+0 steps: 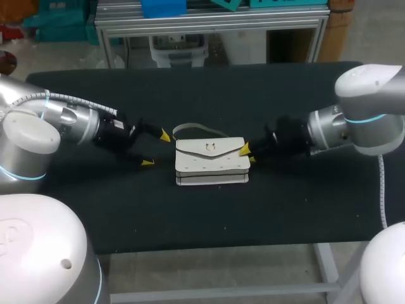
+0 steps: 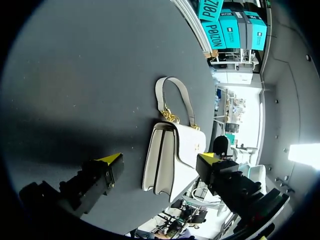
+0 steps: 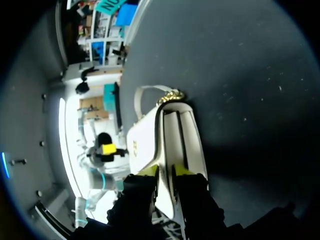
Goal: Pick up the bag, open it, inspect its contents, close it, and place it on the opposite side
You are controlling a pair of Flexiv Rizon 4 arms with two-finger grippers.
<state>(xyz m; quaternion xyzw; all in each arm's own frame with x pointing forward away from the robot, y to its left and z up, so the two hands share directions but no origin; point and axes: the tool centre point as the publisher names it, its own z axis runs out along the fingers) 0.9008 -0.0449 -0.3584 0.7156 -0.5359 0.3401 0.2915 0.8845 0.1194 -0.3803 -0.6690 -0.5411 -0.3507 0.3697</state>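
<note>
A white bag with a gold clasp lies in the middle of the black table, its strap looped behind it. My left gripper stands open just left of the bag, apart from it. In the left wrist view the bag lies ahead of the spread left gripper. My right gripper is at the bag's right end. In the right wrist view the right gripper pinches the bag at its flap side, one yellow fingertip on the flap face, the other in the fold of the bag's side.
The black table carries only the bag. Its front edge runs below the bag, its back edge near the metal frame behind. Both arms lie low over the cloth, to the left and right of the bag.
</note>
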